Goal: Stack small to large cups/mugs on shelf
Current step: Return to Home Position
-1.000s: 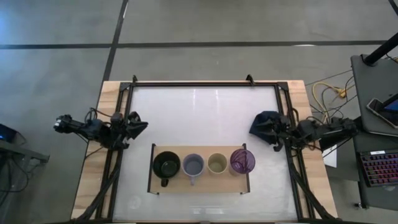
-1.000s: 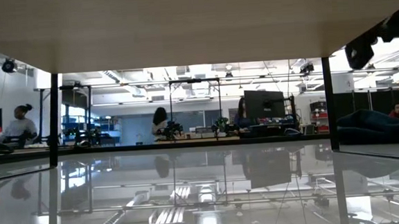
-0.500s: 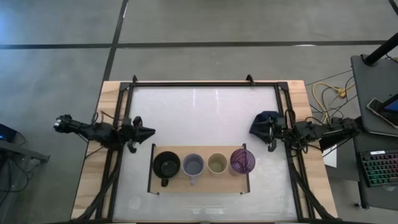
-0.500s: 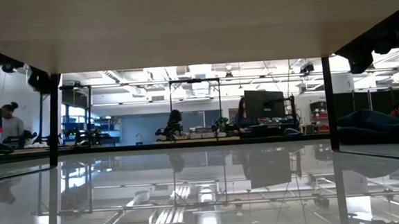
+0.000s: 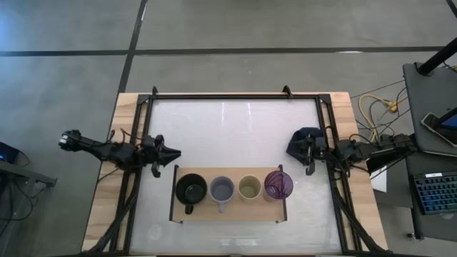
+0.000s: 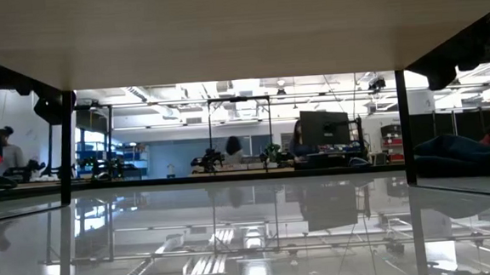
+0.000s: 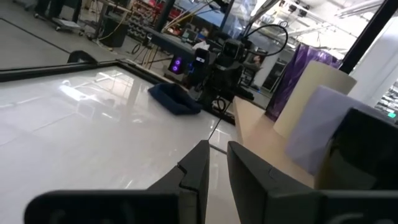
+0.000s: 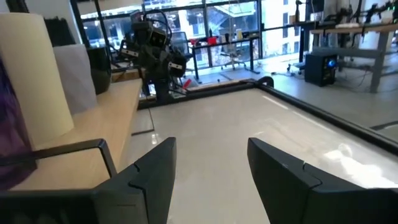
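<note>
Black mug (image 5: 191, 190), grey mug (image 5: 222, 190), cream cup (image 5: 249, 187) and purple cup (image 5: 278, 185) stand upright in one row on the shelf (image 5: 235, 213), in that order from the left arm's side to the right arm's. Neighbours stand just beside each other. Both mug handles point toward the table edge nearest the shelf. The purple cup stands at the shelf's right end, and the black mug close to the left bracket (image 5: 173, 193).

The shelf lies on the white table (image 5: 235, 121), in the half away from the far rail. In the low view its wooden underside spans the top of the picture.

The left tool (image 5: 173, 153) hangs at the table's left rim, near the shelf's left end but apart from it, its tip pointing inward across the table. Its fingers (image 7: 198, 171) leave only a narrow slit and hold nothing.

The right tool (image 5: 305, 158) is at the table's right rim, apart from the purple cup. Its fingers (image 8: 155, 168) are about half open and hold nothing. A dark blue cloth (image 5: 301, 138) lies bunched on the table just beside it. Whether the two touch I cannot tell.

People (image 6: 233, 148) sit in the room beyond the table.
</note>
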You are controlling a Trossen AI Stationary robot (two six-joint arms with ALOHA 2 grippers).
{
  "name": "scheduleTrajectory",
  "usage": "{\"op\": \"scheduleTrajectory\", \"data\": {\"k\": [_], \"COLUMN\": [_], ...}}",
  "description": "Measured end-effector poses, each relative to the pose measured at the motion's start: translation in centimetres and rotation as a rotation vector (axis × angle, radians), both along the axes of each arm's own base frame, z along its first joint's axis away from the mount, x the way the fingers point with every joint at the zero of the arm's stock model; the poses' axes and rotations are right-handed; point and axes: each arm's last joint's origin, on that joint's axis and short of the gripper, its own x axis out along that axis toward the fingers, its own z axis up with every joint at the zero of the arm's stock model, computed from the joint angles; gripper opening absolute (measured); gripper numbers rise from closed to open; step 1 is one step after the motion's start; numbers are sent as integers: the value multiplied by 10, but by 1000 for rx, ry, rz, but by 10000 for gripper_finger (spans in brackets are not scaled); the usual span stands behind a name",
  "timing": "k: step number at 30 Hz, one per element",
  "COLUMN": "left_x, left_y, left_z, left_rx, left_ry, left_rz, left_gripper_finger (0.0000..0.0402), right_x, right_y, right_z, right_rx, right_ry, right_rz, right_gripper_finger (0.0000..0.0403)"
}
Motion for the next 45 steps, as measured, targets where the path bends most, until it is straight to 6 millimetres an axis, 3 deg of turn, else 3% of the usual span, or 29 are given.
{"op": "scheduleTrajectory", "data": {"k": [45], "left_x": [3], "left_y": [-1], "left_z": [-4], "left_rx": [17], "left_ry": [51], "left_rz": [0], "left_gripper_finger": [43], "right_x": [0], "right_y": [0], "right_z": [0], "right_rx": [49], "right_ry": [-7], "right_rz": [0], "right_gripper_finger": [192]}}
